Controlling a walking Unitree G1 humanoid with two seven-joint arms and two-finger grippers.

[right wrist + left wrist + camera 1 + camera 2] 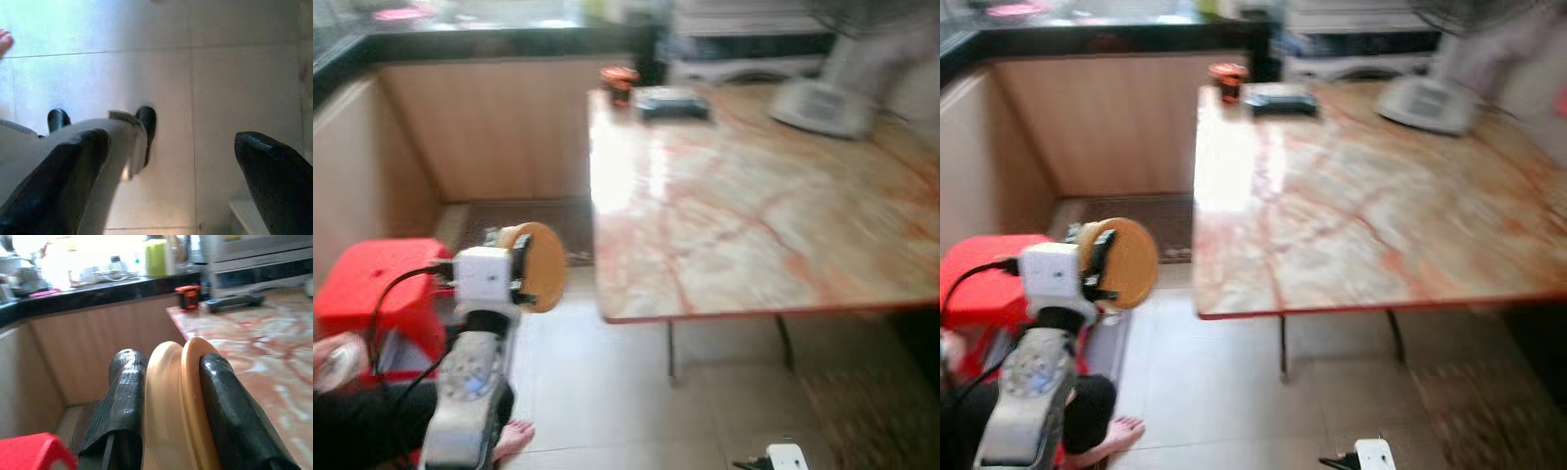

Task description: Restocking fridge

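My left gripper (523,266) is raised at the lower left, in front of the table's near left corner. It is shut on a round orange and cream dish (545,266) held on edge. The left wrist view has the dish (168,401) clamped between both black fingers (124,382). My right gripper (171,142) hangs low over pale floor tiles, its two fingers spread wide with nothing between them. The whole scene is blurred.
A marble-topped table (744,196) spans the right, carrying a small orange tape measure, a dark flat object (672,103) and a white fan base (818,106). A red stool (377,284) and a person's bare foot (516,438) are at lower left. A black-topped counter (489,44) runs along the back.
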